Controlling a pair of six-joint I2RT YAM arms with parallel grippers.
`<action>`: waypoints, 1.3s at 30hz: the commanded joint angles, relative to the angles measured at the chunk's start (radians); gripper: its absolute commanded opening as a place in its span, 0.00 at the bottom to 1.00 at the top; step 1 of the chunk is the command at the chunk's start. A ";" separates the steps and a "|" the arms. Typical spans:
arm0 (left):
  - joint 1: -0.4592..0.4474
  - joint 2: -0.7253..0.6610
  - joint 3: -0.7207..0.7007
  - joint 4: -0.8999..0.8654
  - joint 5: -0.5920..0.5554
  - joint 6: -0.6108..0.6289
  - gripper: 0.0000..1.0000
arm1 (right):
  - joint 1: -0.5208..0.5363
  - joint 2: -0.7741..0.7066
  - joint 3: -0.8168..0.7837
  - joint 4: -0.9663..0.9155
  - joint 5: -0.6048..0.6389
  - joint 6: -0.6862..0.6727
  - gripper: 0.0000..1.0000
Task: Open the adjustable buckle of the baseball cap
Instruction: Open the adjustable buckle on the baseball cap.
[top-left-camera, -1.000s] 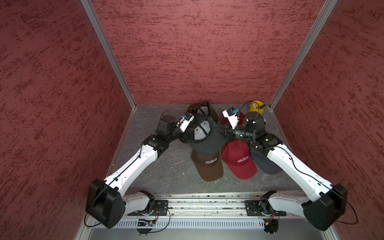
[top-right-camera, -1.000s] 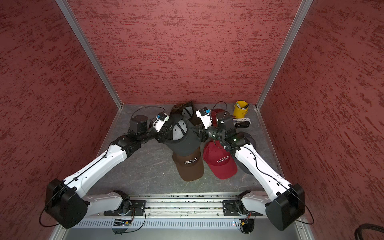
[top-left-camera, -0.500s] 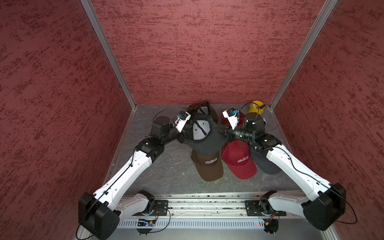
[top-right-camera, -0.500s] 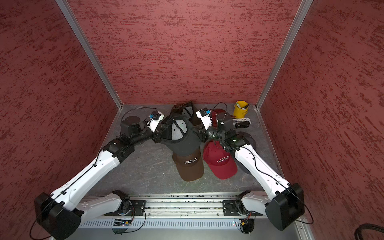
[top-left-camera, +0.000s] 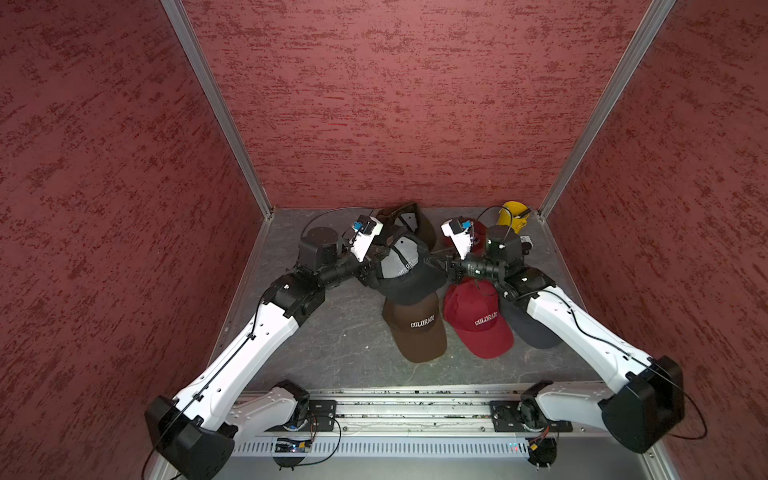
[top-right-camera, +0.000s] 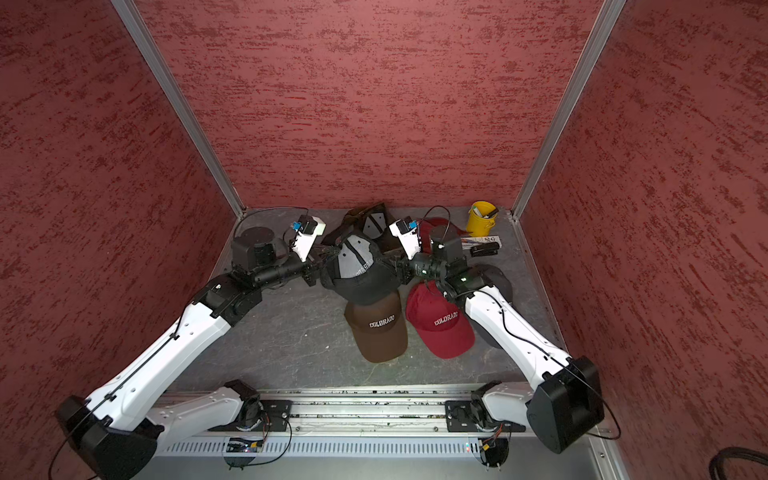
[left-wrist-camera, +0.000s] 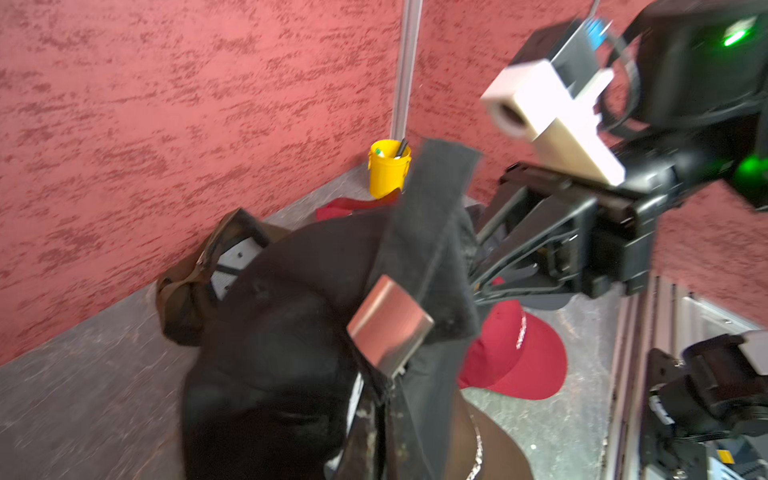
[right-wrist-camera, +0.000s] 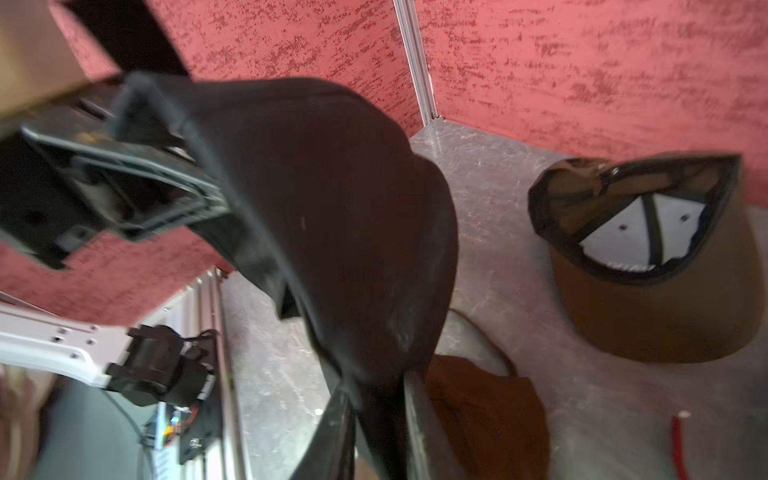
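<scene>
Left claw (top-left-camera: 372, 256) pinches the black cap (top-left-camera: 409, 276) by its strap (left-wrist-camera: 432, 199), metal buckle (left-wrist-camera: 388, 328) just beyond its tips; right claw (top-left-camera: 443, 266) opposite, jaws slightly parted, grip unclear.

Both top views are looking down from high above the rail (top-left-camera: 407, 409), sharing the grey floor (top-right-camera: 291, 332). The left wrist camera is sitting close to the black cap (left-wrist-camera: 291, 332), facing the right arm (left-wrist-camera: 685, 124). The right wrist camera is looking the opposite way across it toward the left arm (right-wrist-camera: 54, 345).
</scene>
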 joint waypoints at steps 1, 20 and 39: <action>-0.018 -0.004 0.035 -0.009 0.028 -0.051 0.00 | -0.007 -0.024 -0.006 0.068 0.030 -0.019 0.32; -0.066 0.087 0.180 -0.081 0.022 -0.108 0.00 | 0.142 -0.060 0.042 0.233 0.283 -0.183 0.43; -0.067 0.099 0.193 -0.076 0.026 -0.148 0.24 | 0.168 -0.120 -0.015 0.399 0.387 -0.132 0.00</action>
